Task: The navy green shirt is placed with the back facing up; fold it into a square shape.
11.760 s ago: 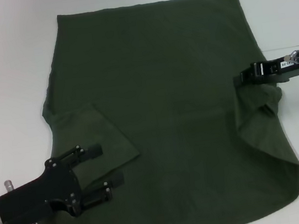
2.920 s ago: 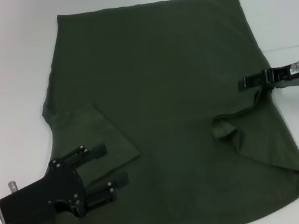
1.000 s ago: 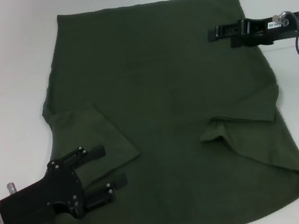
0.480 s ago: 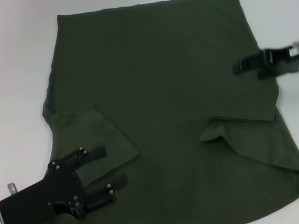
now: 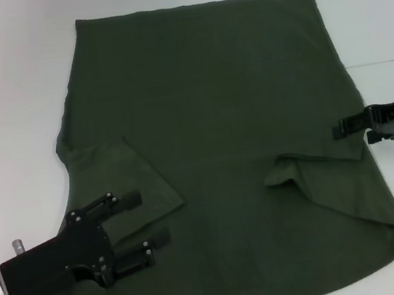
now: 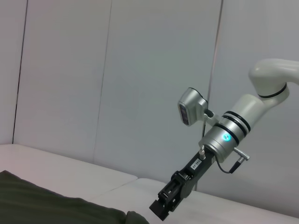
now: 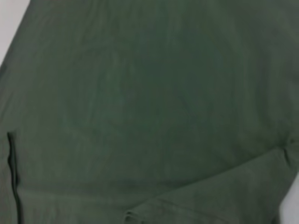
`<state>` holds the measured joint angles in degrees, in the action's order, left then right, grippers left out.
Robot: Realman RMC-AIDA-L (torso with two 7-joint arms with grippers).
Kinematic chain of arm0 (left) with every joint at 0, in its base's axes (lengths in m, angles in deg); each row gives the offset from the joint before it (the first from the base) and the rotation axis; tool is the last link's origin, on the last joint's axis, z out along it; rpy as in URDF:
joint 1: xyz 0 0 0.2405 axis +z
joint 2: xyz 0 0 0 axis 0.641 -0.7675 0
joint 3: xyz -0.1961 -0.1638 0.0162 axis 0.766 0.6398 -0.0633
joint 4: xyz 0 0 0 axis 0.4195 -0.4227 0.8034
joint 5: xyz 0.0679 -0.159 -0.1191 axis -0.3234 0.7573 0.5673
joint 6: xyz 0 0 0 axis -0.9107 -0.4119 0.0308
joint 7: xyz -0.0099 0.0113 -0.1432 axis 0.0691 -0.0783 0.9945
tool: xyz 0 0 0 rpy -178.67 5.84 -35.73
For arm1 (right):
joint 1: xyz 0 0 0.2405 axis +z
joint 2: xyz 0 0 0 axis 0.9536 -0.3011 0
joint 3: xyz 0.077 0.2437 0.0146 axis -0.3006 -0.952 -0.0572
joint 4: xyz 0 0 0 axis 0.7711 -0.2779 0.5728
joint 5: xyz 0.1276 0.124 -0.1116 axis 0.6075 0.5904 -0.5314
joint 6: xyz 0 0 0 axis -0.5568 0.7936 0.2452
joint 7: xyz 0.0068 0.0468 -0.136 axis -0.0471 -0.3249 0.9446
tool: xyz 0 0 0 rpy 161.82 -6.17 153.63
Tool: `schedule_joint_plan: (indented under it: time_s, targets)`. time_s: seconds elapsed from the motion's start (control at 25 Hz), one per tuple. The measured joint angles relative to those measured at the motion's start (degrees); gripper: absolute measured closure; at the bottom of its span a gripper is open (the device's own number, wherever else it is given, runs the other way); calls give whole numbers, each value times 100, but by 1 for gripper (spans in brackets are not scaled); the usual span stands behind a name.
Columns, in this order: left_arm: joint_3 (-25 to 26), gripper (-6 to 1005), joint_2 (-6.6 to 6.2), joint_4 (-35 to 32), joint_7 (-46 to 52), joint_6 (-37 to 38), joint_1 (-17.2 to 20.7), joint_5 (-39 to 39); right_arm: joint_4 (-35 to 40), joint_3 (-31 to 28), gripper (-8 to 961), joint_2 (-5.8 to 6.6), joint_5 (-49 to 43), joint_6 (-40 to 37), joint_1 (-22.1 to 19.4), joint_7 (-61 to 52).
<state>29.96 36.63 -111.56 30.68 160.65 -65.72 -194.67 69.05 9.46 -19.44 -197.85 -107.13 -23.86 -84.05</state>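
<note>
Now bring the right gripper (image 5: 341, 128), whose fingers are open, low onto the shirt (image 5: 212, 101) edge at frame right, left gripper (image 5: 148, 217) open lower left.

The head view looks down on the navy green shirt (image 5: 217, 137); the right wrist view looks down on it closer; the left wrist view faces sideways past its edge (image 6: 56, 207).
</note>
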Motion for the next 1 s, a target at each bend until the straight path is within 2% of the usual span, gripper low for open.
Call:
schedule_joint_plan:
  time_s: [0.28, 1.0]
  targets:
    - [0, 195, -4, 2, 0, -11, 0, 0, -25, 31, 91, -23, -53, 69, -47, -17]
    - [1, 195, 5, 2, 0, -5, 28, 0, -159, 121, 92, -379, -57, 893, -70, 198]
